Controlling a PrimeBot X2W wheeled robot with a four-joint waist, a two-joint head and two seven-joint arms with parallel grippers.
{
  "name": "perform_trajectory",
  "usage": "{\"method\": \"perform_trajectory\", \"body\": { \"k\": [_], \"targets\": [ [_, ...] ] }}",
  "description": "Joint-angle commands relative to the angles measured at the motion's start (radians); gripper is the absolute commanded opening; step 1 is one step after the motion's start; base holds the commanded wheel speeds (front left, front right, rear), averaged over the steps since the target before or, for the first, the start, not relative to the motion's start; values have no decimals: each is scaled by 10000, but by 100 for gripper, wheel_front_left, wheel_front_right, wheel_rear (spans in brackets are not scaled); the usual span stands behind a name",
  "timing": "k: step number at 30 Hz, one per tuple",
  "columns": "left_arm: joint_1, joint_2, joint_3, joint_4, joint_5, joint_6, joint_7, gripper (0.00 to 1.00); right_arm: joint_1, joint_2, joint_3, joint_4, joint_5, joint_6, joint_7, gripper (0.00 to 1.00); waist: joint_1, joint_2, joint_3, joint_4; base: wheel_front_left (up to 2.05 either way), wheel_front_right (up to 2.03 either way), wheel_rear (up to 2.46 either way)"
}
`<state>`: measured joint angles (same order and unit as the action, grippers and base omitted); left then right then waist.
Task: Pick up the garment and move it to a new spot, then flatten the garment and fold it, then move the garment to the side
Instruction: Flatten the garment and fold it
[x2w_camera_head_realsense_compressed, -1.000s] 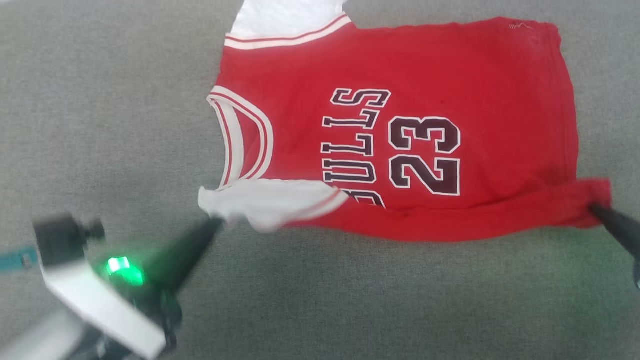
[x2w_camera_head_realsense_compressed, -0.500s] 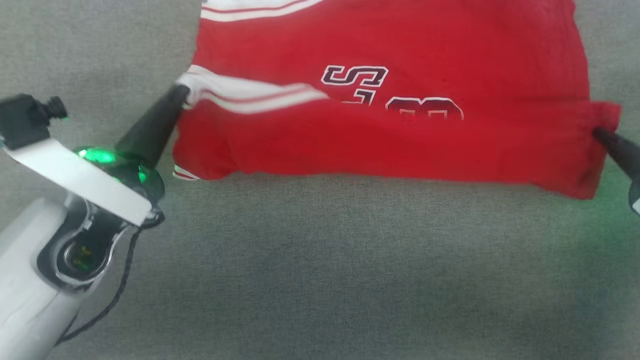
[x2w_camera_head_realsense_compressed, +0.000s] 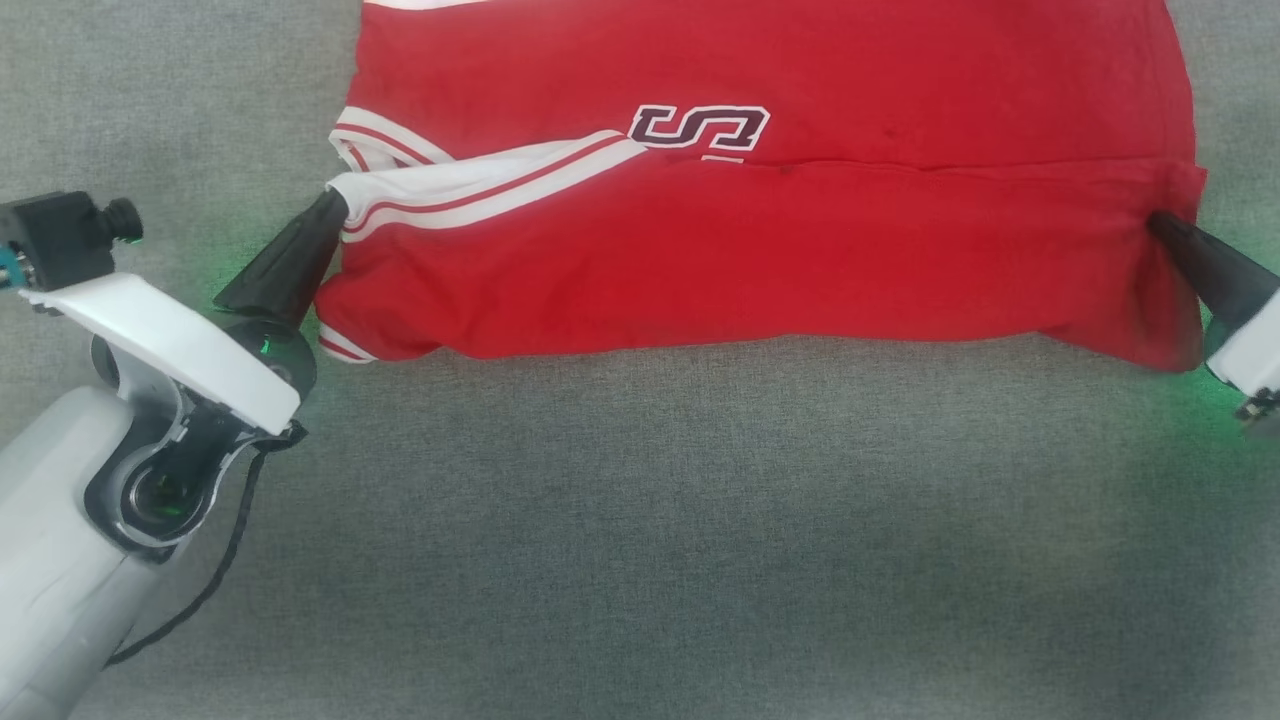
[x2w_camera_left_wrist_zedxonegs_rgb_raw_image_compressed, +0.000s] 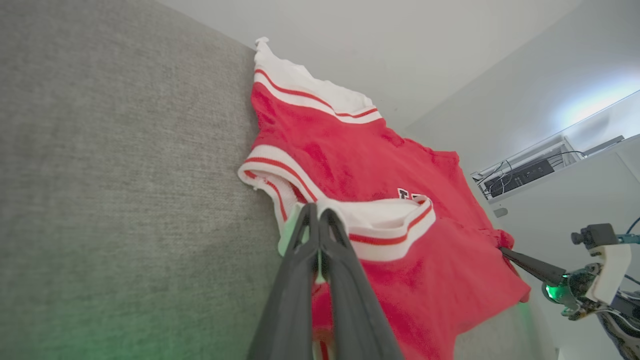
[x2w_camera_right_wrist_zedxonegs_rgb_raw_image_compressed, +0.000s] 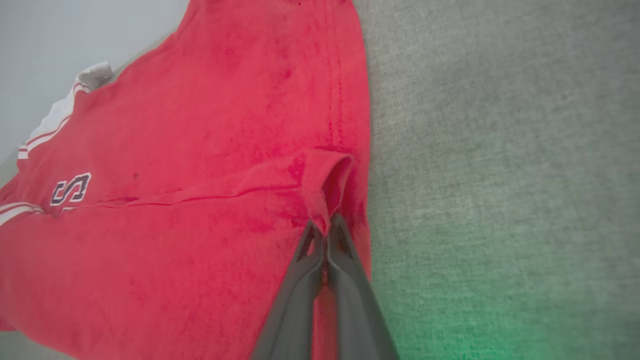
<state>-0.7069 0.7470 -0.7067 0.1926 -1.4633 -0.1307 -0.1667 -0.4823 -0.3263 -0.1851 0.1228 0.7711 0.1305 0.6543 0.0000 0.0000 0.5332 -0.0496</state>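
The garment (x2w_camera_head_realsense_compressed: 760, 250), a bright red jersey with white striped trim and dark lettering, lies on the grey fabric surface (x2w_camera_head_realsense_compressed: 640, 540) with its near half folded over the far half. My left gripper (x2w_camera_head_realsense_compressed: 334, 200) is shut on the white striped sleeve edge at the garment's left end; the left wrist view shows its fingers (x2w_camera_left_wrist_zedxonegs_rgb_raw_image_compressed: 320, 260) pinching that trim of the garment (x2w_camera_left_wrist_zedxonegs_rgb_raw_image_compressed: 380, 180). At the right end, my right gripper (x2w_camera_head_realsense_compressed: 1155, 222) is shut on a pinch of the red hem corner, which the right wrist view has bunched at its fingertips (x2w_camera_right_wrist_zedxonegs_rgb_raw_image_compressed: 325, 230) against the garment (x2w_camera_right_wrist_zedxonegs_rgb_raw_image_compressed: 175, 200).
The grey surface stretches wide toward me in front of the jersey. My left forearm (x2w_camera_head_realsense_compressed: 70, 540) and its cable (x2w_camera_head_realsense_compressed: 225, 570) fill the lower left. A pale wall and a shelf with cables (x2w_camera_left_wrist_zedxonegs_rgb_raw_image_compressed: 530, 172) stand beyond the surface.
Both grippers have carried the near edge of the garment away from me and over its far half, covering the number and most of the lettering. The head view has shifted too.
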Motion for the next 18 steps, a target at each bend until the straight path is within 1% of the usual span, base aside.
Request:
{"method": "perform_trajectory", "body": {
  "k": [1,2,3,4,5,6,7,8,10,13,16,18],
  "targets": [
    [-148,-21,-102,142,189,14,34,0,-143,-39,107,101,-37,3,-163,0,0,0,17,3,0,0,0],
    [-201,-6,-191,283,235,14,18,0,-198,-89,218,181,-109,3,-313,0,0,0,17,9,0,0,0],
    [-270,39,-349,413,361,14,39,3,-227,-181,360,242,-205,3,-482,0,0,0,1,22,0,0,0],
    [-350,121,-518,570,630,14,2,28,-252,-284,507,266,-347,3,-707,0,0,0,-33,34,0,0,0],
    [-448,210,-691,758,960,15,-42,73,-271,-440,684,248,-493,3,-949,27,0,0,-85,53,0,0,0],
    [-563,274,-919,879,1196,15,-32,100,-275,-613,914,189,-630,3,-1211,49,0,0,-144,61,0,0,0],
    [-668,310,-1090,931,1405,14,-16,100,-253,-752,1066,184,-730,1,-1469,96,0,0,-231,70,0,0,0],
    [-791,358,-1223,962,1478,14,11,100,-209,-893,1168,177,-856,1,-1715,100,0,0,-325,94,0,0,0],
    [-1007,707,-1430,1126,1799,14,60,100,-95,-1163,1393,105,-1064,3,-2145,100,0,0,-546,120,0,0,0],
    [-1359,1121,-1781,1079,2231,14,467,100,13,-1451,1438,16,-1219,3,-2727,100,0,0,-874,174,0,0,0],
    [-1805,1628,-2025,778,2571,16,1268,100,119,-1620,1330,-88,-1319,3,-3208,100,0,0,-1170,230,0,0,0],
    [-1998,1901,-2185,440,2493,110,2122,100,216,-1631,1332,-190,-1364,3,-3393,100,0,0,-1323,245,0,0,0]
  ]
}}
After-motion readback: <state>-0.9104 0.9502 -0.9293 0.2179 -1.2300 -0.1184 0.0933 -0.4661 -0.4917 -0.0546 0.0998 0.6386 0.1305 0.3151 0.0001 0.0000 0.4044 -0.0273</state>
